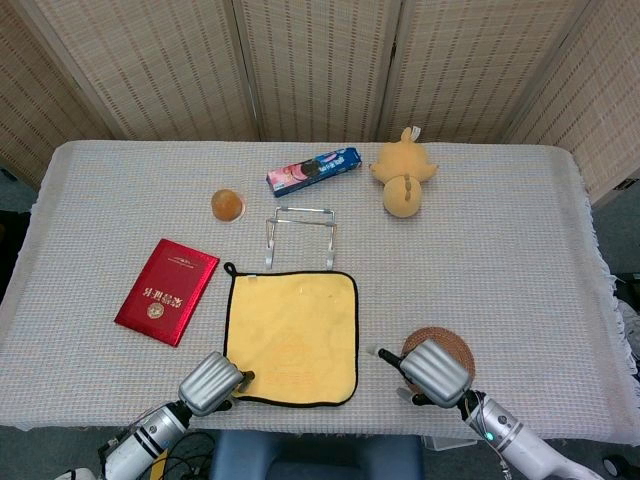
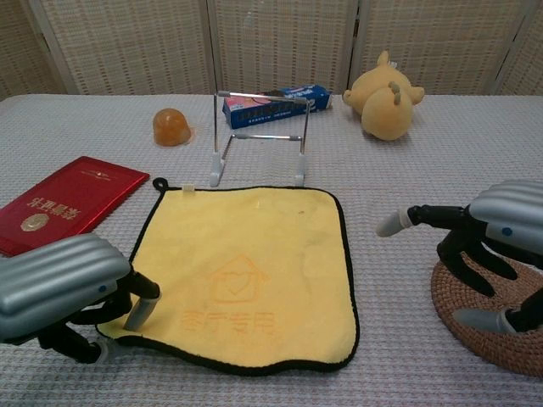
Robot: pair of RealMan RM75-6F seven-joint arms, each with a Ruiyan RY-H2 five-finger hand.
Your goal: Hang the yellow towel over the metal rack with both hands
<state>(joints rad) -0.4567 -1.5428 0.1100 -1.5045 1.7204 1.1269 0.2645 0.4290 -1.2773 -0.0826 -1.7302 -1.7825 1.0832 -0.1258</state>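
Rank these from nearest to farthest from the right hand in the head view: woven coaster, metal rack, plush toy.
From the right hand:
1. Woven coaster, directly beneath it.
2. Metal rack, behind the towel, toward centre.
3. Plush toy, at the table's far side.

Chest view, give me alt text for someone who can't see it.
A yellow towel lies flat on the table in front of a metal rack. The left hand touches its near left corner, and the right hand hovers open above a woven coaster to its right.
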